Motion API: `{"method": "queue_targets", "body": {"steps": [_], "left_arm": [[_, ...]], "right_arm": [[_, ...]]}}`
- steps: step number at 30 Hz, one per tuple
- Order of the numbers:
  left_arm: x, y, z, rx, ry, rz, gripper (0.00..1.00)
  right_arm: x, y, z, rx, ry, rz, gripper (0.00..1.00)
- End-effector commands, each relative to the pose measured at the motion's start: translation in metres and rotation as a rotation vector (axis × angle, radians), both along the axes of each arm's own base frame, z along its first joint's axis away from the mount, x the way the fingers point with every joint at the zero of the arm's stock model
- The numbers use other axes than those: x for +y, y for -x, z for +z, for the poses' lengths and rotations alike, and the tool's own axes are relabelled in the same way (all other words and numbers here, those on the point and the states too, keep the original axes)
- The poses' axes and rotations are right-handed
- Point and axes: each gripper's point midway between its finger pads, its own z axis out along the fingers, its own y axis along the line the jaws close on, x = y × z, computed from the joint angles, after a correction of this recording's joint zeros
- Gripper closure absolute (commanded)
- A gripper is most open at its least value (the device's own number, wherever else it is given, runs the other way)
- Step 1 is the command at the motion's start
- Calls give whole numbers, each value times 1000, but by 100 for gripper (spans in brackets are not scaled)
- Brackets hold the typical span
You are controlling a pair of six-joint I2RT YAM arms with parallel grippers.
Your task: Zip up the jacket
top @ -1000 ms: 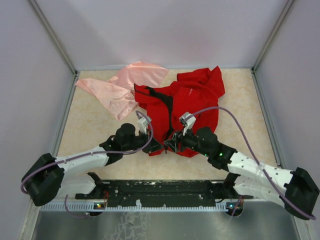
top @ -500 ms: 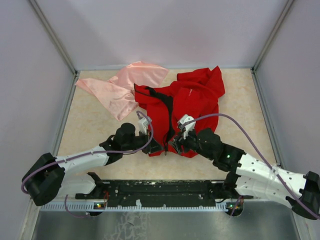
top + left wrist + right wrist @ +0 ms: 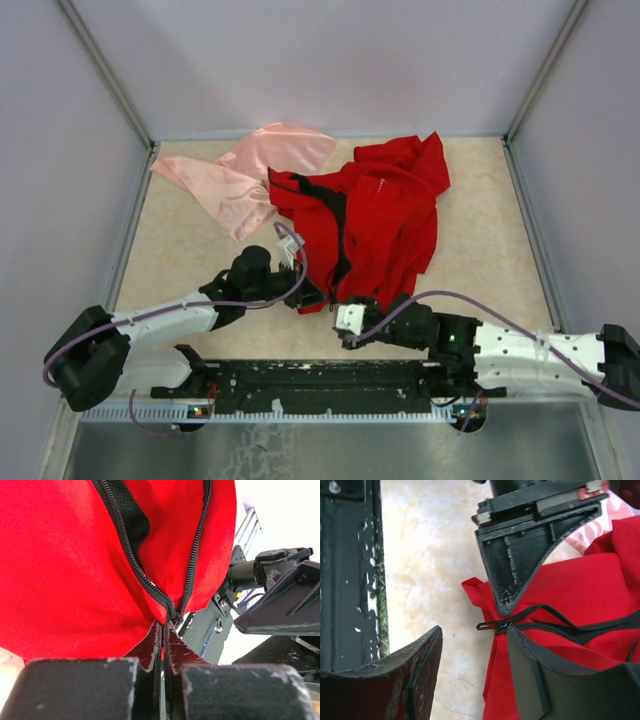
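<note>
The red jacket [image 3: 385,205] lies crumpled at the table's middle back, its black zipper [image 3: 341,235] open down the front. My left gripper [image 3: 312,296] is shut on the jacket's bottom hem right at the foot of the zipper. In the left wrist view [image 3: 164,632] the two rows of teeth meet just above the pinched cloth [image 3: 75,580]. My right gripper [image 3: 344,306] is open and empty, raised above the table just in front of the hem. In the right wrist view [image 3: 472,647] the zipper pull [image 3: 492,626] lies flat between its fingers [image 3: 417,672], untouched, below the left gripper's finger [image 3: 520,565].
A pale pink shiny cloth [image 3: 250,175] lies at the back left, touching the jacket's collar side. The black base rail [image 3: 320,380] runs along the near edge, close in front of the right gripper. Grey walls stand on both sides and at the back.
My right gripper has pulled back off the jacket toward the near edge and now sits raised above the table in front of the hem. The left gripper has held still on the hem.
</note>
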Motion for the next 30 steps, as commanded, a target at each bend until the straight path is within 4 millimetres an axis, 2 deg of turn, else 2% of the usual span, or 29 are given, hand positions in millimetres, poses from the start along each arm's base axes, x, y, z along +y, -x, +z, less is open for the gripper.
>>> {"method": "queue_targets", "body": {"steps": [1, 6, 13, 22, 30], "left_arm": [[-4, 0, 12, -23, 41, -25, 100], [-4, 0, 13, -26, 43, -24, 100], [-4, 1, 13, -26, 46, -31, 100], [-4, 2, 16, -28, 49, -40, 100], [-7, 5, 18, -24, 58, -62, 100]], "right_arm": [[12, -1, 14, -183, 5, 87, 46], [18, -1, -4, -269, 93, 110, 46], [17, -14, -3, -444, 121, 45, 47], [11, -30, -20, -500, 174, -34, 50], [8, -34, -29, -513, 188, -58, 52]]}}
